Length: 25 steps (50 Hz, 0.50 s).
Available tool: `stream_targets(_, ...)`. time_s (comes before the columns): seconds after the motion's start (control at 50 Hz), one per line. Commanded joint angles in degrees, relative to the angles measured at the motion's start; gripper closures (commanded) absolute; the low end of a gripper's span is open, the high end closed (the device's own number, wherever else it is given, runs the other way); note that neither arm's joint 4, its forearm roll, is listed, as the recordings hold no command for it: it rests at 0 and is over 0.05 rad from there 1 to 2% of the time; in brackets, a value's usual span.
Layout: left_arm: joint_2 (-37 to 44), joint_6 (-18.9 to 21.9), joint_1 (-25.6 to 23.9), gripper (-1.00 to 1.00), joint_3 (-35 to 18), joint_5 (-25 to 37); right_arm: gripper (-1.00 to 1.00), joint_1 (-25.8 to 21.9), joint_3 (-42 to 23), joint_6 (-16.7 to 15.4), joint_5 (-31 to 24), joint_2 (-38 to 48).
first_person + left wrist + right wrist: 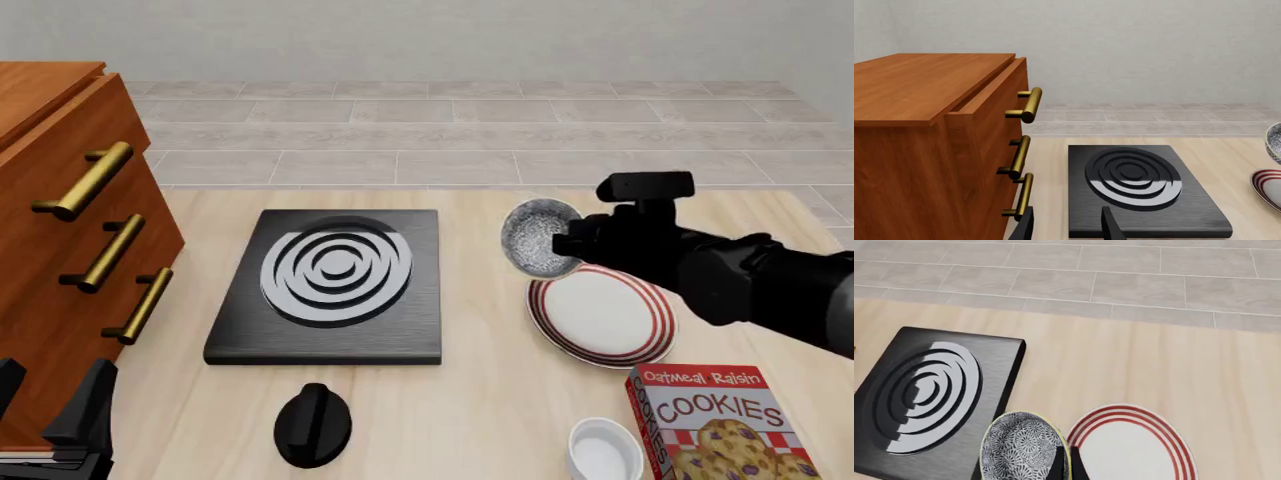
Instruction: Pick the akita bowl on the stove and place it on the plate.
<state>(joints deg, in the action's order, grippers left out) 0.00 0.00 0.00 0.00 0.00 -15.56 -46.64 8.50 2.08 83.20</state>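
Observation:
The akita bowl (538,236) is off the stove (327,285) and hangs tilted in the air, its speckled inside facing the front camera. My right gripper (571,244) is shut on its rim. The bowl sits between the stove and the red-striped plate (603,315), just over the plate's far left edge. In the right wrist view the bowl (1021,450) lies beside the plate (1134,450), with a finger of the right gripper (1066,466) on its rim. My left gripper (47,398) stands open at the near left, and in its own view the left gripper (1067,229) faces the bare stove (1147,190).
A wooden cabinet (54,200) with brass handles stands at the left. A black round knob (312,425) lies in front of the stove. A cookies box (714,420) and a plain white small bowl (605,450) sit near the front right, close to the plate.

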Motion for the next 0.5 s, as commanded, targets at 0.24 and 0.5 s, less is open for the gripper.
stream_targets(0.24, 0.0, 0.0, 0.0, -1.00, 0.0, 0.0, 1.00, 5.8, 3.9, -0.4, 5.6, 1.7)
stream_targets(0.5, 0.0, 0.0, 0.0, -1.00, 0.0, 0.0, 1.00, 8.2, 4.4, -0.2, 8.7, 4.4)
